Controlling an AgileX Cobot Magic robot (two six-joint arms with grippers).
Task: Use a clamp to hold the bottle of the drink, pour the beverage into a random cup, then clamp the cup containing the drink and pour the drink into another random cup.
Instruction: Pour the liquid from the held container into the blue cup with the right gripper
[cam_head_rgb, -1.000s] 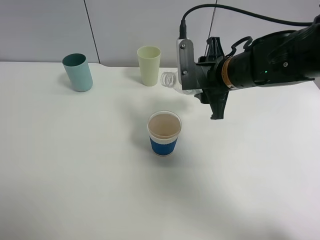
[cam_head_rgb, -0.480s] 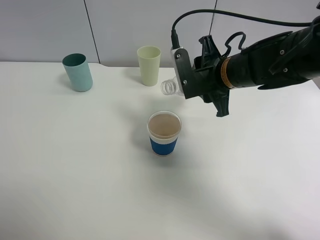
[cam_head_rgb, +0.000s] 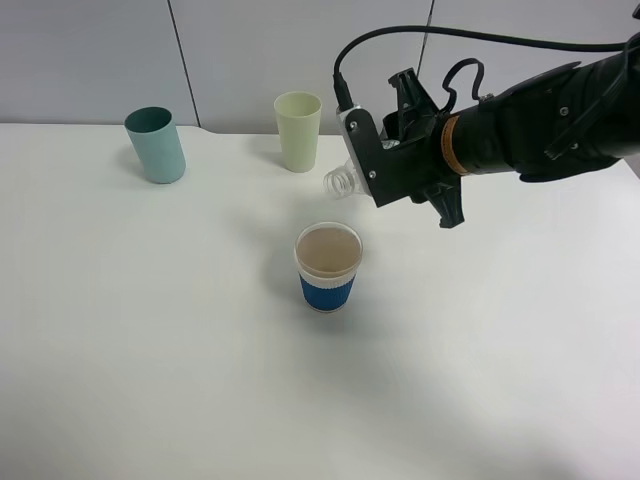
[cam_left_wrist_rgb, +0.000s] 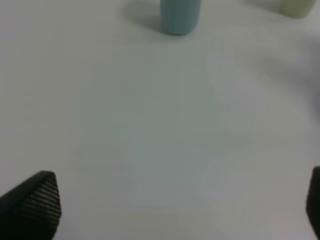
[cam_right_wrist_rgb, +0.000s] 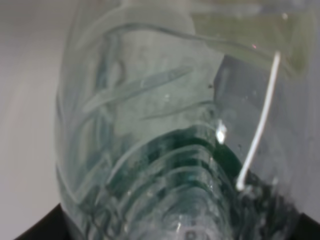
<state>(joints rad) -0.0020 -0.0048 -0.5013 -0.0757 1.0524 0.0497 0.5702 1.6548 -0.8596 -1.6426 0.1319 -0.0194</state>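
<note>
Since my right gripper (cam_head_rgb: 388, 165), clamped on the bottle (cam_head_rgb: 345, 181), has tipped its mouth lower toward the blue cup (cam_head_rgb: 328, 272), status: pour seemingly imminent, no stream visible.

bottle (cam_head_rgb: 343, 181): clear plastic, glossy, ribbed
middle cup (cam_head_rgb: 328, 268): paper, matt, with a blue sleeve
teal cup (cam_head_rgb: 156, 146): plastic, smooth, matt
pale green cup (cam_head_rgb: 298, 131): plastic, smooth, matt
table (cam_head_rgb: 150, 350): white, smooth, matt
left gripper pads (cam_left_wrist_rgb: 35, 202): black, matt, finely ridged
</note>
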